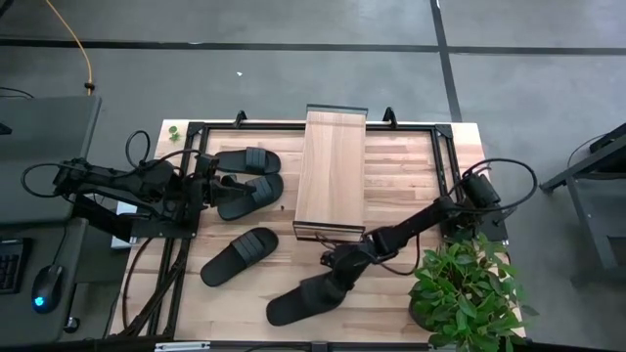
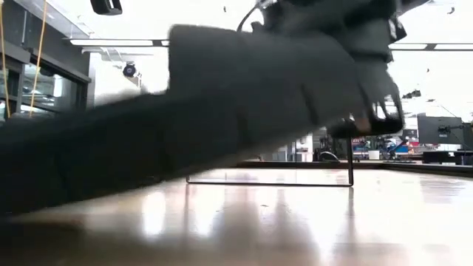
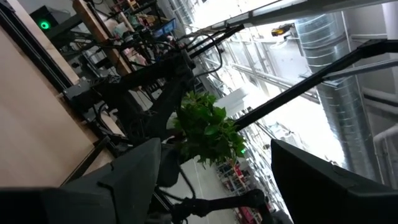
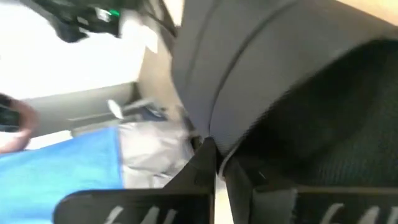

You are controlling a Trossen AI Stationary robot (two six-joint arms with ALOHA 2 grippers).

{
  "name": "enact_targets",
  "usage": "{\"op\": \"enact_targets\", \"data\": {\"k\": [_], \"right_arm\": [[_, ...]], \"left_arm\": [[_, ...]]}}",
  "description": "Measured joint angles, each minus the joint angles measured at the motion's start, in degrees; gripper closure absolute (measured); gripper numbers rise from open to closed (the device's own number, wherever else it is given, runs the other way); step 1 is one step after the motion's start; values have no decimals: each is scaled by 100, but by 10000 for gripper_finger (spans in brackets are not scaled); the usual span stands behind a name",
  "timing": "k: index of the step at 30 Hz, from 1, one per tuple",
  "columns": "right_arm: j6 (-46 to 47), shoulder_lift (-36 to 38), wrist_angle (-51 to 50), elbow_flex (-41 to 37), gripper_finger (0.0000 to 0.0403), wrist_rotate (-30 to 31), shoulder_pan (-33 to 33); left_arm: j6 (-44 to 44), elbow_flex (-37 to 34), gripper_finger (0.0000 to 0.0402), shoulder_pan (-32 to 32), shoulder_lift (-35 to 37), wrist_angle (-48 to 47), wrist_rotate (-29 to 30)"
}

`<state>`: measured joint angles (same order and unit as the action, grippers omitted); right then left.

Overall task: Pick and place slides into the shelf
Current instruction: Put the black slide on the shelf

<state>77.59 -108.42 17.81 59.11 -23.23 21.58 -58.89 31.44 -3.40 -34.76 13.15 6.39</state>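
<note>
Four black slides show in the high view. Two lie side by side [image 1: 245,158] [image 1: 250,196] at the table's left, and a third [image 1: 240,256] lies flat nearer the front. The fourth slide [image 1: 305,298] [image 2: 222,111] is at the near middle, in my right gripper [image 1: 338,270] [image 2: 369,111], which is shut on it. The shelf [image 1: 331,172], a light wood plank on thin black legs [image 2: 349,159], stands in the table's middle, just beyond the right gripper. My left gripper [image 1: 209,184] [image 3: 211,180] is open beside the two left slides and touches nothing. My right gripper holds the fourth slide by its ribbed strap [image 4: 214,118], at the strap's edge, which is pinched between the two fingers. The fingers come slanting down from the table's right. The slide is tilted, with the strap end [image 2: 355,81] raised and the other end [image 2: 44,170] low near the tabletop.
A potted green plant [image 1: 462,293] stands at the table's near right corner, just to the near side of the right arm. Black metal rails [image 1: 181,244] run along the table's left side and far edge. Bare wood lies between the shelf and the right rail [image 1: 401,186].
</note>
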Motion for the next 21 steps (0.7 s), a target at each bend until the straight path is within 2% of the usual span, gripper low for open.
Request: {"op": "enact_targets", "data": {"k": [7, 12, 21], "right_arm": [[222, 8, 667, 0, 402, 179, -105], [306, 113, 717, 0, 402, 324, -132], [114, 928, 690, 0, 403, 698, -383]], "left_arm": [[11, 0, 117, 0, 0, -4, -9], [55, 0, 117, 0, 0, -5, -20], [232, 2, 117, 2, 124, -168, -96]]}}
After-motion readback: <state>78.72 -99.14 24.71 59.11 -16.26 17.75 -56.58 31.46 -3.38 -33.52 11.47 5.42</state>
